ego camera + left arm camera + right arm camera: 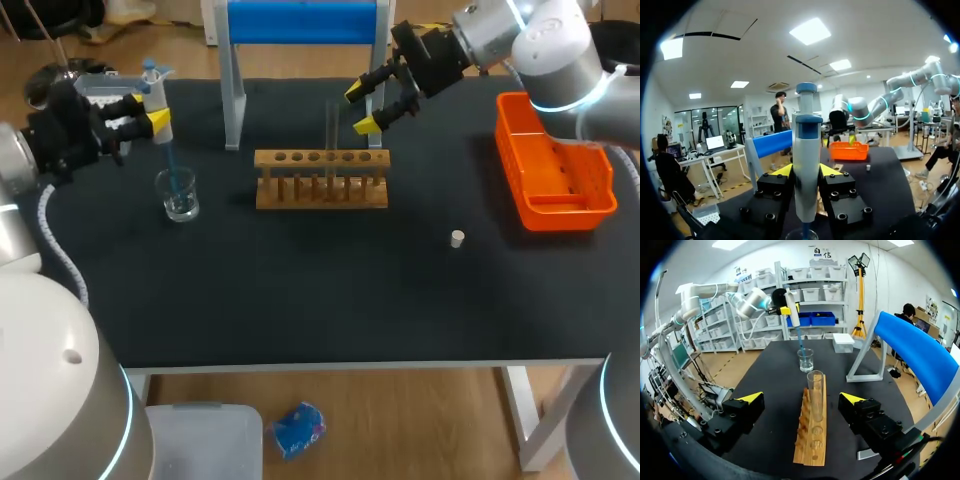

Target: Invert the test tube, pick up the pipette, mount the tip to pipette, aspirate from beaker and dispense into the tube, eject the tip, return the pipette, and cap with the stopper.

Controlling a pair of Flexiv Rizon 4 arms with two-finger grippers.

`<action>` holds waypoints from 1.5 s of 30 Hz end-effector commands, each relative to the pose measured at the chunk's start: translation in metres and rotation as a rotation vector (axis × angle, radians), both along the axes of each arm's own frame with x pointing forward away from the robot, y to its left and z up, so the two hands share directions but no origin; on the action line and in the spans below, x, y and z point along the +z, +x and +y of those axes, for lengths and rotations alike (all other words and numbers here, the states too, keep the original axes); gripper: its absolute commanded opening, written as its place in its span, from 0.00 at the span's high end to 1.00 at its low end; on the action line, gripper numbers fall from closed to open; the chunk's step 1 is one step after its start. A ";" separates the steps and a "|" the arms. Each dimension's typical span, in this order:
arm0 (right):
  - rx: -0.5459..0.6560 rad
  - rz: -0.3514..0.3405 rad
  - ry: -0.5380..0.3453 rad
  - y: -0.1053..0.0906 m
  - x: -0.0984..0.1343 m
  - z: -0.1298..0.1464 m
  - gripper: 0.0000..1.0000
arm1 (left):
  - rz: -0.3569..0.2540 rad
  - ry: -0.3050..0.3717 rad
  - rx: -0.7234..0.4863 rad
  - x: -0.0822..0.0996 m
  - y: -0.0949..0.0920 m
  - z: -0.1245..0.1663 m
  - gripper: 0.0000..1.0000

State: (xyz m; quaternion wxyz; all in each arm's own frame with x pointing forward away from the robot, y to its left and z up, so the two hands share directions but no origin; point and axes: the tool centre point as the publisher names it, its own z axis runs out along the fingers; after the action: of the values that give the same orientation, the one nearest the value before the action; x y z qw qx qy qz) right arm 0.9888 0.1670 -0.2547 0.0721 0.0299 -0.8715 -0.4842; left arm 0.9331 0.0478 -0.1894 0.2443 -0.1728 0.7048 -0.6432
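My left gripper (148, 116) is shut on a white pipette with a blue top (155, 98), held upright at the back left. Its blue tip reaches down into the glass beaker (178, 196). In the left wrist view the pipette (806, 165) stands between the yellow fingers of my left gripper (806, 172), with the beaker rim (802, 234) just below. A clear test tube (330, 135) stands upright in the wooden rack (320, 180). My right gripper (374, 104) hangs open behind the rack; in its own view the right gripper (802, 399) straddles the tube (815, 392). A small white stopper (457, 238) lies on the mat.
An orange bin (552, 168) sits at the right edge. A blue-topped stand (300, 25) rises behind the rack, and a white box (100, 86) rests at the back left. The black mat (320, 290) covers the table.
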 end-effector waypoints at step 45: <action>0.004 0.003 -0.003 0.001 0.001 0.000 0.00 | -0.145 0.167 -0.156 0.226 -0.025 -0.096 1.00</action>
State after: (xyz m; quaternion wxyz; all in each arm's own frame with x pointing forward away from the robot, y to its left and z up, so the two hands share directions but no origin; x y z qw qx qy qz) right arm 0.9891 0.1670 -0.2548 0.0724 0.0300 -0.8713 -0.4844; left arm 0.8972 -0.0360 0.0247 0.2684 -0.0540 0.7393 -0.6153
